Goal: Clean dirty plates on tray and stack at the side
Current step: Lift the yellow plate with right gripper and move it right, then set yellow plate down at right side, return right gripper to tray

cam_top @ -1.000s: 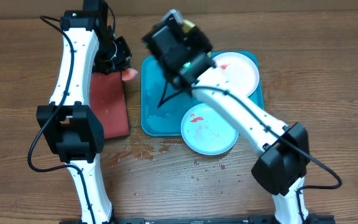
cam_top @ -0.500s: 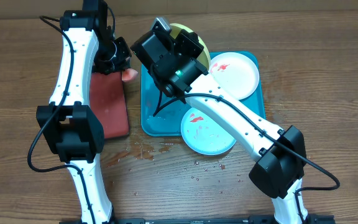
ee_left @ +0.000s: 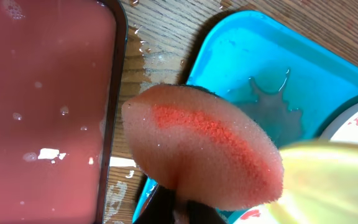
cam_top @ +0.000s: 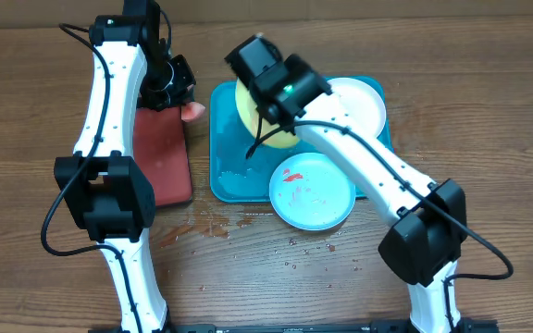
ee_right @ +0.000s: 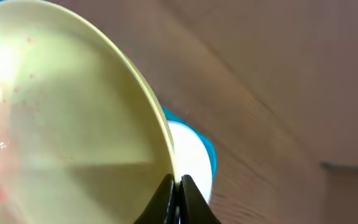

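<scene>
Clearly, right tool (ee_right: 178,188) pinches tilted, pink-smeared yellow-green plate (ee_right: 73,124) by its rim; left tool (ee_left: 174,209) clamps sponge (ee_left: 204,149).

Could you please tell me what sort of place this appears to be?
Probably a robotics lab bench staged for dishwashing, not a kitchen: a wooden table, a turquoise tray holding red-smeared plates, and a pink sponge in the left fingers.

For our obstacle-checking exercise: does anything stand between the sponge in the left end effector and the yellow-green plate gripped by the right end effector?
Nothing visible does. The sponge in the left end effector sits beside the yellow-green plate, which the right end effector pinches by its rim; the turquoise tray lies beneath the plate.
</scene>
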